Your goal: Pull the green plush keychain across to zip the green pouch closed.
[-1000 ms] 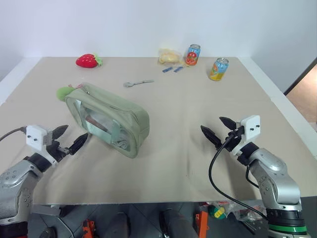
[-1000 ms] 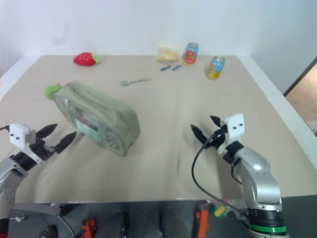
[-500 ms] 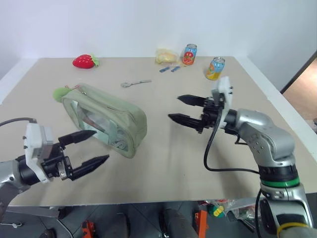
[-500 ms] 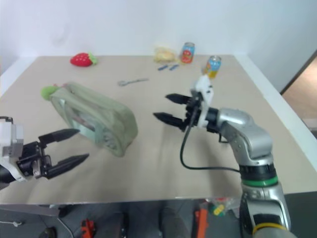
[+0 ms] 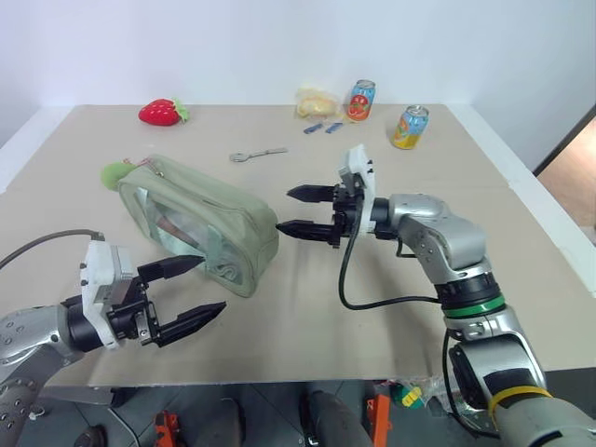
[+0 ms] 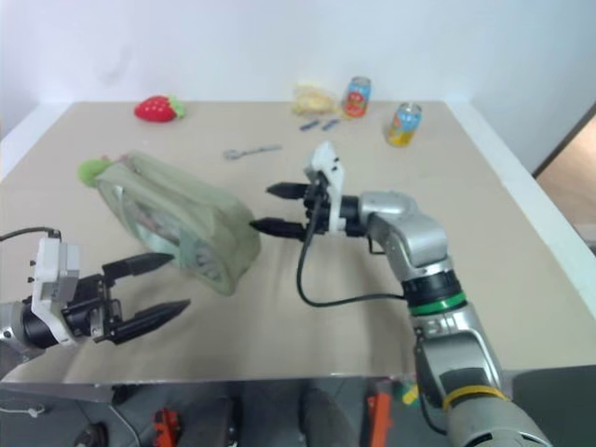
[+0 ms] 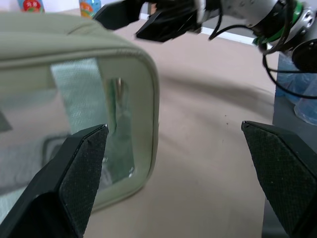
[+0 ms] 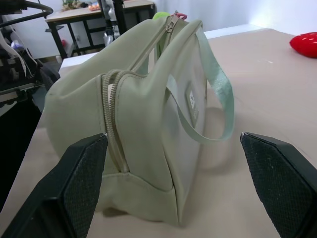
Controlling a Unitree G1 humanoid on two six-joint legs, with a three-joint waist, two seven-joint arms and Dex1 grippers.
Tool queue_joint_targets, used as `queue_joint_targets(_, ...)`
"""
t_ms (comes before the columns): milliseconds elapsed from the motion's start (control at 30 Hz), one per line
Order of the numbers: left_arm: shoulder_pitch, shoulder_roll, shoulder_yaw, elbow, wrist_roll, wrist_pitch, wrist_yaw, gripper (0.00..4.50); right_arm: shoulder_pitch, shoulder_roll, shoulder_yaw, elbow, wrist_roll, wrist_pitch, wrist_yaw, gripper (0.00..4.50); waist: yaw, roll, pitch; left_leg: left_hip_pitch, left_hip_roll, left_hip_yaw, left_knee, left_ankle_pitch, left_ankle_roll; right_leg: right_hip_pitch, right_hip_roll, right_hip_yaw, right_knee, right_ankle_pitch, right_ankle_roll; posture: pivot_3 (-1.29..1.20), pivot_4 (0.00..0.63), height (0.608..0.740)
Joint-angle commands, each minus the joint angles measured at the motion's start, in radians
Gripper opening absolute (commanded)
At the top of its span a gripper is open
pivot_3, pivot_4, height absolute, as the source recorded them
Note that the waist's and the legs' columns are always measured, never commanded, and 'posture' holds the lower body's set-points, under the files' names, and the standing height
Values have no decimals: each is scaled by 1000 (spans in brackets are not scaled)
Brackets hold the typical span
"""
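Note:
The green pouch (image 5: 200,223) lies on the tan table, its clear window facing me. The green plush keychain (image 5: 116,174) sits at the pouch's far left end, on the zipper pull; in the right wrist view the green plush keychain (image 8: 159,15) peeks over that far end of the top zipper (image 8: 111,129). My right gripper (image 5: 284,209) is open, level, and points left at the pouch's right end, a short gap away. My left gripper (image 5: 209,284) is open and hangs in front of the pouch's near corner (image 7: 143,99), holding nothing.
A red strawberry toy (image 5: 163,113), a spoon (image 5: 259,154), a yellow packet (image 5: 317,104), small blue pieces (image 5: 321,129) and two cans (image 5: 361,101) (image 5: 411,128) lie along the back of the table. The table's front edge (image 5: 279,380) runs just below my left gripper.
My right gripper swung left across the table to the pouch's right end. My left gripper rose and moved right toward the pouch's front corner. Both stayed open.

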Motion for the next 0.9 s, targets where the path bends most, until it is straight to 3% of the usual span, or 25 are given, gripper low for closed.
queue_joint_targets(33,-30,3,-4,-5,2,-11,7,4475,-43,43,3,16,-13,-27,6,4440,0,0,0,0,0,0,0,0,0,0,1,0,0,0,0,0,150,740)
queue_joint_targets(100,-38,1,-10,0,10,-11,7,4497,-51,64,4,29,-19,-29,3,4199,-1,0,0,0,2,1,0,0,0,0,2,0,0,1,-1,0,150,740)
queue_joint_targets(233,-54,-3,-18,13,19,-12,13,4500,-59,88,5,37,-26,-20,3,2978,0,0,0,0,4,1,0,0,0,-1,4,0,0,1,-2,0,150,740)
queue_joint_targets(500,-99,-19,-55,34,41,-11,29,4500,-69,119,6,45,-39,-13,-7,154,0,0,0,0,6,1,0,0,0,-2,6,0,1,2,-3,0,150,740)
queue_joint_targets(733,-124,-30,-72,54,48,-14,31,4500,-79,123,-3,34,-39,-6,-5,36,-1,0,0,0,7,1,0,0,0,-2,7,0,1,3,-3,0,150,740)
queue_joint_targets(900,-125,-34,-86,58,55,-16,22,4500,-107,49,-35,29,-29,-15,55,36,0,0,0,0,7,1,0,0,0,-2,7,0,1,3,-3,0,150,740)
